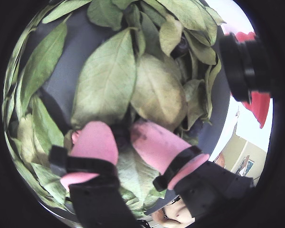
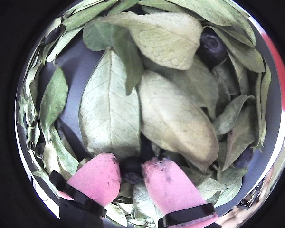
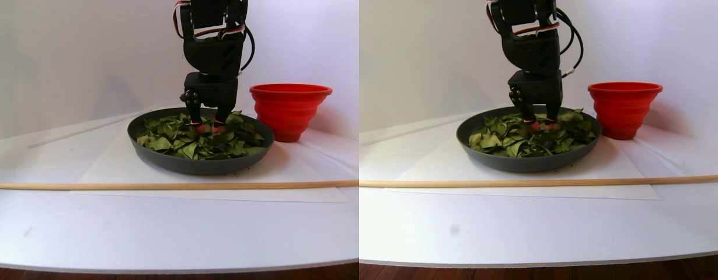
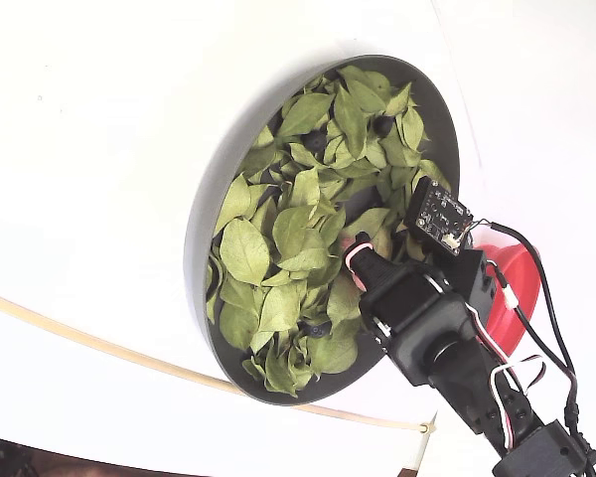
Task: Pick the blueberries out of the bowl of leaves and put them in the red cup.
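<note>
The gripper (image 2: 131,172) is shut, with one of the blueberries (image 2: 131,170) lying just below and between its pink fingers (image 2: 96,178), down in the bowl (image 3: 199,164) full of leaves (image 2: 173,118). The red cup (image 3: 290,111) is sitting just beside the bowl.

Bowl (image 3: 201,163): wide, shallow, round, dark grey; stands upright on the tabletop, filled with leaves. Leaves (image 2: 109,109): many, oval and pointed, light green, dry-looking with clear veins; heaped loosely and overlapping, bare grey bowl floor showing in a few gaps. Blueberries: small, round, dark blue-black; one (image 2: 131,171) lies among the leaves directly between the two pink jaws, another (image 2: 213,46) sits partly tucked under leaves near the bowl's edge, a third (image 2: 244,156) peeks out by the rim. Red cup (image 3: 290,111): small, bright red, stepped ribbed sides, flared rim; upright just beside the bowl, at its right in the stereo pair view.
</note>
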You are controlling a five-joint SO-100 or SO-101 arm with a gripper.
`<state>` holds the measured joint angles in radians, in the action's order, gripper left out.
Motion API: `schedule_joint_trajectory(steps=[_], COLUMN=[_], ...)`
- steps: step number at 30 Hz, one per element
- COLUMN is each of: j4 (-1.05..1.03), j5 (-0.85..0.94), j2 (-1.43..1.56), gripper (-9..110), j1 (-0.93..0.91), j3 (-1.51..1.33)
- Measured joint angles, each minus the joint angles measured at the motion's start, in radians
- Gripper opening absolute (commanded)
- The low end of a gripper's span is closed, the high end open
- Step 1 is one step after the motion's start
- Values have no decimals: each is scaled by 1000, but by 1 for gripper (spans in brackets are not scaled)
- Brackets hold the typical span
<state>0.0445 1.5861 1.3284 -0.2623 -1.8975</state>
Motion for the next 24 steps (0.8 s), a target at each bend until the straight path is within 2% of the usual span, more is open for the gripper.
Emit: schedule_joint_trajectory(steps=[16,24], j4=[-52,-57], j5=[0,25], j2=[54,55], gripper=[9,14], j1=[0,0], j3=[29,23])
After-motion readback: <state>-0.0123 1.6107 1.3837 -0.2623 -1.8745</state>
